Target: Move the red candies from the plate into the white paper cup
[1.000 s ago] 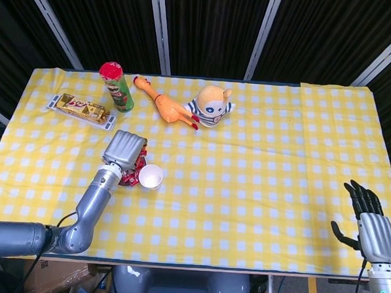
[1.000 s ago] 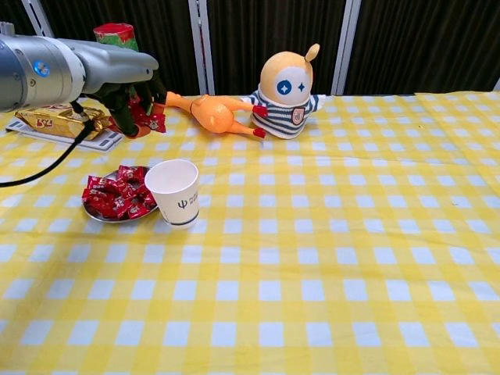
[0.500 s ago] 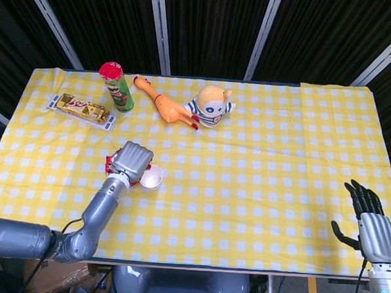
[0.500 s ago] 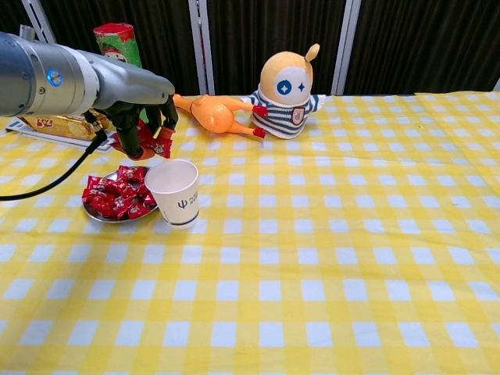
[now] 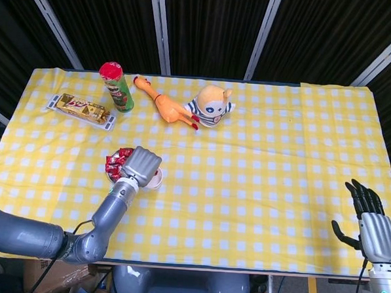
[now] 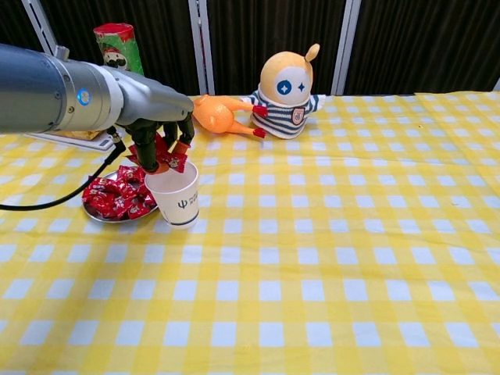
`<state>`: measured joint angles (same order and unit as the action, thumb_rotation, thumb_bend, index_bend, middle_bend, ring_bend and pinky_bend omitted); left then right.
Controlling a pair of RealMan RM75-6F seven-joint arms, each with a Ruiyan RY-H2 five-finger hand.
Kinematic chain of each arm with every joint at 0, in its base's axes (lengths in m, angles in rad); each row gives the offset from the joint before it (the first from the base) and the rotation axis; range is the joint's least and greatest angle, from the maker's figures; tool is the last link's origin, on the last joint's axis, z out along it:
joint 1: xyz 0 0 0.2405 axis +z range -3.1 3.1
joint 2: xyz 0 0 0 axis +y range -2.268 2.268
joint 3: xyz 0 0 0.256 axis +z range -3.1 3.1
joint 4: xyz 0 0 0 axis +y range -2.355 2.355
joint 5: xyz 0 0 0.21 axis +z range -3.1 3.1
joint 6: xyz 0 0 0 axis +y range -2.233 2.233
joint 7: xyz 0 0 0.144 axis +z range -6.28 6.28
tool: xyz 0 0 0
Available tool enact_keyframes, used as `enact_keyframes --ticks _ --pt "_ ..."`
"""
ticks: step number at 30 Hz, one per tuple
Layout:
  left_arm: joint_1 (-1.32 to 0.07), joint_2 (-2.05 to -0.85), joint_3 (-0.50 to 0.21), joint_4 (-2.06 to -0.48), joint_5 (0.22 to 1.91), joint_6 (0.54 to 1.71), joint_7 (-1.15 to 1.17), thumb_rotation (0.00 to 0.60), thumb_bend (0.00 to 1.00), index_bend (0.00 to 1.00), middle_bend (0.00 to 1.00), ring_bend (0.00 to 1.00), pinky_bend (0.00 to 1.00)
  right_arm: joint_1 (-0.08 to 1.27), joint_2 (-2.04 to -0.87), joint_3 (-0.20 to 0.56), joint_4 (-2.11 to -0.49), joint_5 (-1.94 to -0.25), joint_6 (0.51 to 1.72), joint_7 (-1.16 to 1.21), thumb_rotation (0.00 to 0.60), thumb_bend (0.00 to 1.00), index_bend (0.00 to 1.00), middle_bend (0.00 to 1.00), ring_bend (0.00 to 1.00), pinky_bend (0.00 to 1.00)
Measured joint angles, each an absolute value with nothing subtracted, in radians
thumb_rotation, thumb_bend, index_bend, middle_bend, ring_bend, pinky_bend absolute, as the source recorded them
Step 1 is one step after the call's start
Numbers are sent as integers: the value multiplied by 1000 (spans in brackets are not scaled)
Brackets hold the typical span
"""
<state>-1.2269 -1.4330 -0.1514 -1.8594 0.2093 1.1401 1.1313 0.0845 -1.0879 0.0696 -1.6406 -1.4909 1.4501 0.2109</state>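
Several red candies (image 6: 166, 155) clamped in left hand (image 6: 160, 134), directly over white paper cup (image 6: 174, 193); more on plate (image 6: 95, 214) beside it; release low, centred over rim; right hand (image 5: 372, 225) idle, fingers apart, empty.

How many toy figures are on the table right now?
2. The rubber chicken lies at the back beside the green can; the striped doll stands just right of it.
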Motion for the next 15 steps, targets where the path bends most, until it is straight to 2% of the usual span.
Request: enact_keyframes --ticks 15 --pt "-1262 -1454 -133 -1828 162 1141 1137 600 464 520 625 881 885 84 -1089 71 -1640 -1491 1453 213 600 409 0 0 0 0"
